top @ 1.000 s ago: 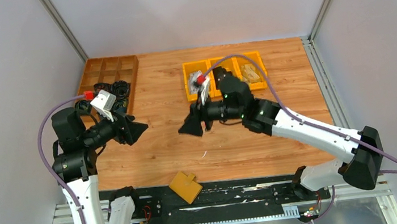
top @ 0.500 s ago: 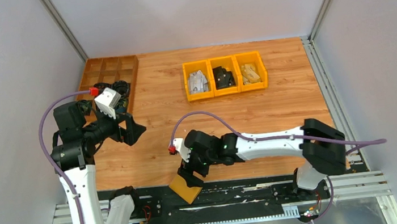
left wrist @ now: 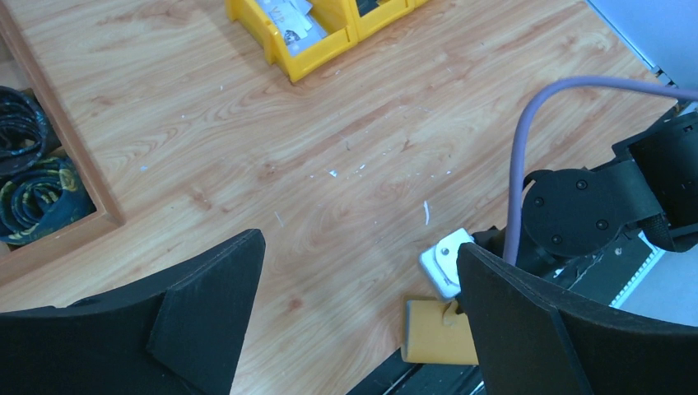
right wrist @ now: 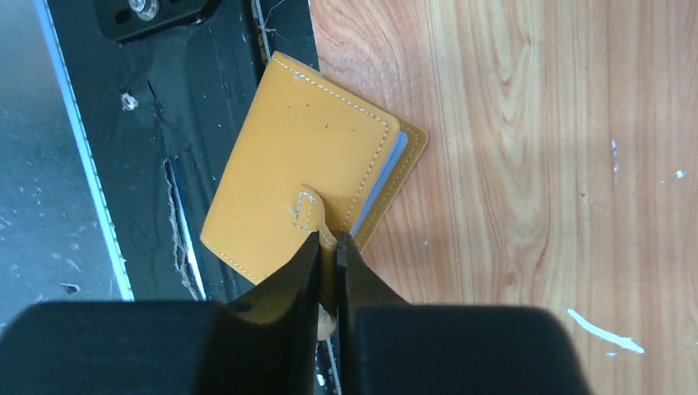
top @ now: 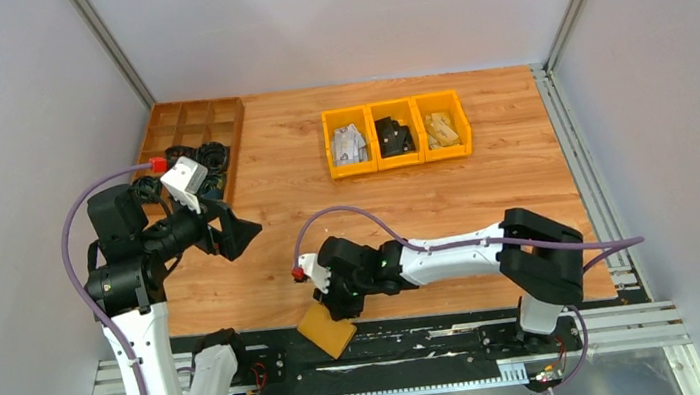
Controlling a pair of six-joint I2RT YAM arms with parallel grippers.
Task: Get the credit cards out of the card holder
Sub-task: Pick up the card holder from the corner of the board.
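The mustard-yellow card holder (top: 327, 330) lies closed at the table's near edge, half on the wood and half on the black rail. My right gripper (right wrist: 328, 243) is down on it and shut on its snap tab (right wrist: 311, 207). Between the covers only a grey-blue sleeve edge (right wrist: 383, 185) shows, so any credit cards inside are hidden. Light grey packets lie in the left yellow bin. My left gripper (top: 237, 229) hangs open and empty above the left side of the table. In the left wrist view the card holder (left wrist: 436, 333) shows beside the right finger.
Three yellow bins (top: 400, 158) stand in a row at the back, the middle one with black pieces and the right one with tan pieces. A wooden compartment tray (top: 191, 121) with black coils sits at the back left. A black rail (top: 423, 335) runs along the near edge.
My right arm swung from the yellow bins down to the near edge and shut on the card holder's tab. My left gripper opened wider and stayed about where it was.
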